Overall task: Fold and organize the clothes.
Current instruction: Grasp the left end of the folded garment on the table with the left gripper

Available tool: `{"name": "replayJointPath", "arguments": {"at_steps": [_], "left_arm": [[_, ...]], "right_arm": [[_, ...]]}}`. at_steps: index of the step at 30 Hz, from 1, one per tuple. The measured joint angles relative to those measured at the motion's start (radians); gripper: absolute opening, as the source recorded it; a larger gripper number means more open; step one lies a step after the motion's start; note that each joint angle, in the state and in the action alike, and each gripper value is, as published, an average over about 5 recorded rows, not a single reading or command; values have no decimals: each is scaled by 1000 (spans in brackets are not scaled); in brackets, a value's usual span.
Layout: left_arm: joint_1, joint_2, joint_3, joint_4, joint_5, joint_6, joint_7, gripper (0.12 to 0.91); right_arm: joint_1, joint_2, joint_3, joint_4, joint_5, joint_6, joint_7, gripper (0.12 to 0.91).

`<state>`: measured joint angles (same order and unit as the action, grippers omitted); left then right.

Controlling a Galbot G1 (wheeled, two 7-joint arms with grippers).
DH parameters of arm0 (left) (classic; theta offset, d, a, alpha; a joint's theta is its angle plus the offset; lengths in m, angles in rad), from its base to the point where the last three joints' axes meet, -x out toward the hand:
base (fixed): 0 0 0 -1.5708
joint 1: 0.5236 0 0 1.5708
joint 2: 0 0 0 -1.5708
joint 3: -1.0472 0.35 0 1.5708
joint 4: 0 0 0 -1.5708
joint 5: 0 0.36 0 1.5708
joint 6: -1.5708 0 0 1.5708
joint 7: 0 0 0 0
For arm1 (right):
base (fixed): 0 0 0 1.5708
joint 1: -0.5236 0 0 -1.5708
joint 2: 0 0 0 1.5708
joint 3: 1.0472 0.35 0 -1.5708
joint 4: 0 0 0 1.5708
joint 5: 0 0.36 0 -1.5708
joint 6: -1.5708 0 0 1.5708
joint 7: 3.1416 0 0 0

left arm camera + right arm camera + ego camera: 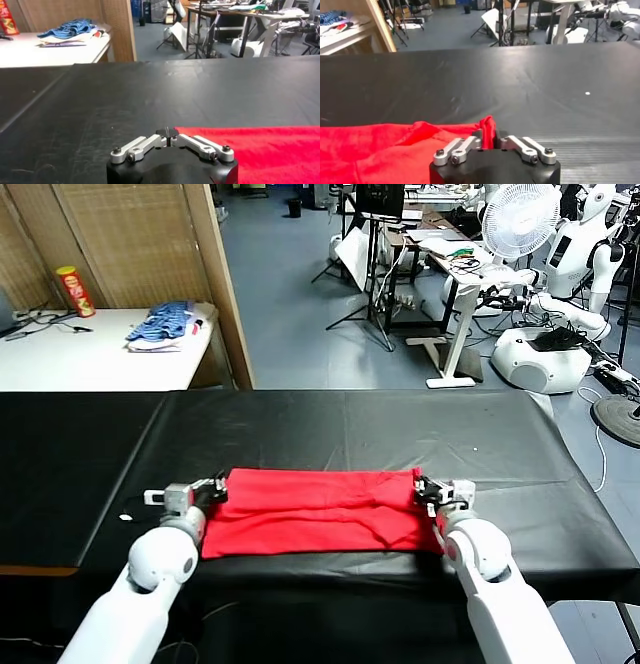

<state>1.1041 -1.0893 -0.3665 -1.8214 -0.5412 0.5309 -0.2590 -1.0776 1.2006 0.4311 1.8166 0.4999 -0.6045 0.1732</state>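
Observation:
The clothes (320, 509) are one red T-shirt lying as a flat wide band on the black table (350, 424). My left gripper (218, 487) sits at its far left corner. In the left wrist view the left gripper (168, 133) is shut, with the clothes (260, 150) starting right beside its tips; no red shows between them. My right gripper (424, 487) is at the far right corner. In the right wrist view the right gripper (488, 134) is partly open and opening at a raised pinch of the clothes (380, 150).
A white side table (80, 354) at the back left carries a blue striped heap (165, 324) and a red can (74, 291). A wooden partition (225, 284) stands behind it. Desks, a fan (520, 219) and other robots fill the room beyond.

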Motion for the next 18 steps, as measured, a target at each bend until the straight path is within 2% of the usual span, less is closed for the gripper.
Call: {"name": "replayJointPath", "arguments": {"at_steps": [4, 9, 12, 18], "left_arm": [[21, 15, -24, -22, -15, -1, -3, 466], [56, 12, -62, -65, -90, 15, -27, 728], [91, -2, -87, -103, -141, 24, -37, 788], [182, -39, -108, -164, -141, 12, -36, 798]], "right_arm": [[-35, -17, 33, 66, 15, -4, 0, 766], [-76, -25, 60, 143, 35, -11, 0, 797], [-96, -29, 73, 179, 51, -13, -1, 798], [-117, -41, 96, 221, 70, -13, -6, 798]]}}
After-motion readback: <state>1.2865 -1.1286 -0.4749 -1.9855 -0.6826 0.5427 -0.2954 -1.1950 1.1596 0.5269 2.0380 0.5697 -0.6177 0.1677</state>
